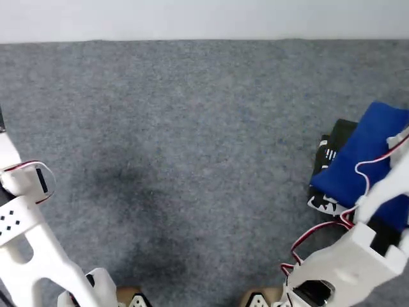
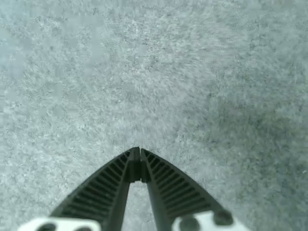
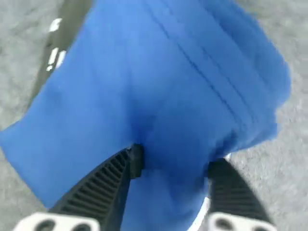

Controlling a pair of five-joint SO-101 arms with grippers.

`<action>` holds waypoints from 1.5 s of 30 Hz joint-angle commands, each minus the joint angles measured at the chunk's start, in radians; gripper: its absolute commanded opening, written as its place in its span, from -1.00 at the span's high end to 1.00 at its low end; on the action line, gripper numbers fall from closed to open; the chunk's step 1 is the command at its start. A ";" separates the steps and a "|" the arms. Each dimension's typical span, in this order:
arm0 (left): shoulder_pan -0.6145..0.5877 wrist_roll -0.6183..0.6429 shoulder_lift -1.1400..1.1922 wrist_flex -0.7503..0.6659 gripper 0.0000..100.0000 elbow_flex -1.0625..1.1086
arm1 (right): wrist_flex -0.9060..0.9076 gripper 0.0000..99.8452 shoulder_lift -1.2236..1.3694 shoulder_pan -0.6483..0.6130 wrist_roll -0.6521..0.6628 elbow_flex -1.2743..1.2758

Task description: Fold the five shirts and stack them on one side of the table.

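Observation:
A folded blue shirt (image 1: 361, 160) lies on top of a stack of dark folded shirts (image 1: 329, 150) at the table's right edge. In the right wrist view my right gripper (image 3: 175, 159) is open, its fingers (image 3: 122, 173) spread wide, with the blue shirt (image 3: 159, 86) bunched between them. The right arm (image 1: 358, 256) comes up from the front right over the stack. My left gripper (image 2: 139, 151) is shut, with nothing in it, over bare grey felt (image 2: 159, 72). The left arm (image 1: 32, 249) stands at the front left.
Grey felt table cover (image 1: 192, 128) runs across the middle and left. A pale wall (image 1: 204, 19) borders the far edge. Red and white cables (image 1: 319, 233) hang along the right arm.

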 commanded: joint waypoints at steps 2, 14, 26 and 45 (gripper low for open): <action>0.006 0.000 -0.026 -0.015 0.99 0.002 | 0.050 0.26 -0.016 0.010 -0.051 -0.180; 0.006 0.000 -0.026 -0.015 0.99 0.005 | 0.203 0.91 -0.056 -0.044 -0.051 -0.371; 0.006 -0.074 -0.026 -0.014 0.99 0.005 | -0.044 0.98 0.272 0.088 -0.046 -0.229; 0.175 -0.069 -0.029 0.276 0.99 -0.308 | 0.203 0.98 0.073 0.018 -0.046 -0.437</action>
